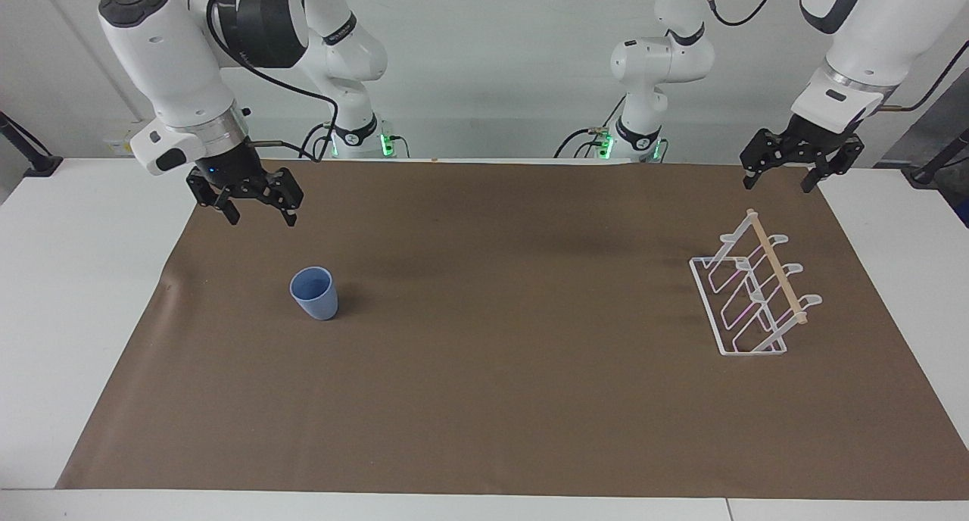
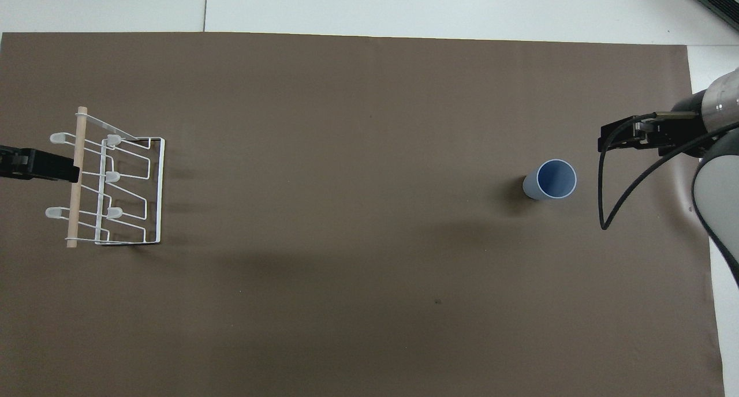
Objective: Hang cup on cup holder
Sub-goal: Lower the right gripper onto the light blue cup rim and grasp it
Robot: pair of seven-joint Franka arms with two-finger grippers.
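Cup [image 1: 313, 293] upright, apparently apart from right gripper [image 1: 258, 216].

Cup [image 1: 314, 294] at right arm's end, cup holder [image 1: 757, 286] at left's.

cup [image 1: 313, 294]: smooth plastic | cup holder [image 1: 749, 309]: white wire, wooden rod | mat [image 1: 492, 400]: matt brown paper

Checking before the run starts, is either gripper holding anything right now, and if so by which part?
Nothing is held. The right gripper and left gripper are both open and empty; the cup stands untouched on the mat.
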